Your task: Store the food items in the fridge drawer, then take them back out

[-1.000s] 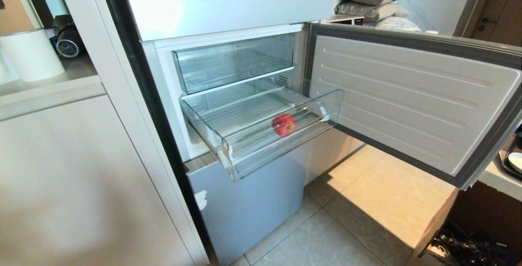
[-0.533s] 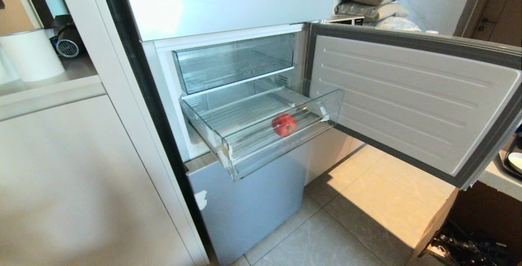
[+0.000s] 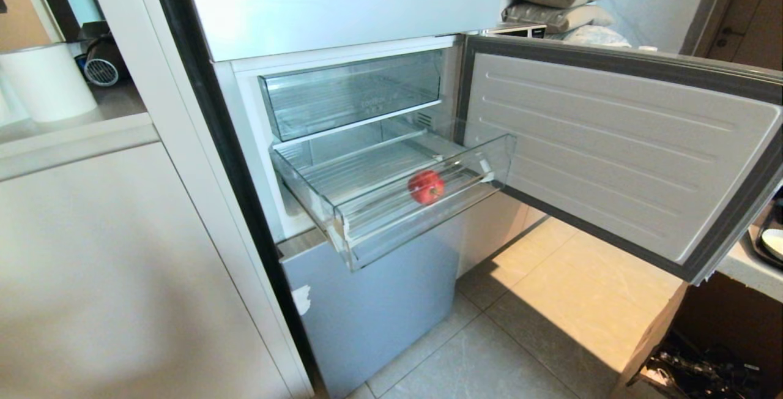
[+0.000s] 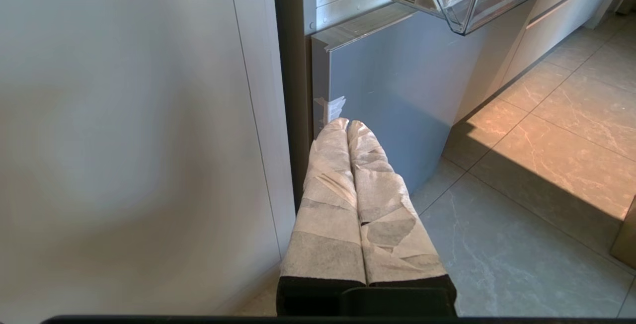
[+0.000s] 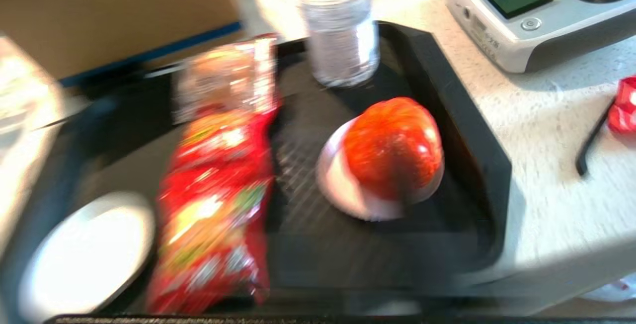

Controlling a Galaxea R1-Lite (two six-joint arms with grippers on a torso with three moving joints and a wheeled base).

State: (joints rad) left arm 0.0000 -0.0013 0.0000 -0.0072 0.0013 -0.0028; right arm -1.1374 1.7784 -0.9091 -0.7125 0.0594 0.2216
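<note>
Clear ribbed fridge drawer (image 3: pixel 391 203), glossy round apple (image 3: pixel 426 186) — left gripper (image 4: pixel 348 124) jaws closed, right unseen, closed.

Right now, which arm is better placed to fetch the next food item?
Right. Its wrist camera looks down on the black tray holding an apple and a snack bag. The left gripper hangs shut low by the fridge's bottom door.

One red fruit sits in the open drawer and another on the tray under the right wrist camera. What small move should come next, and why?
Probably keep raising the empty right gripper away from the black tray and go back for the red apple in the drawer. The drawer is pulled out with only one red fruit inside, and the left gripper is parked low by the fridge.
</note>
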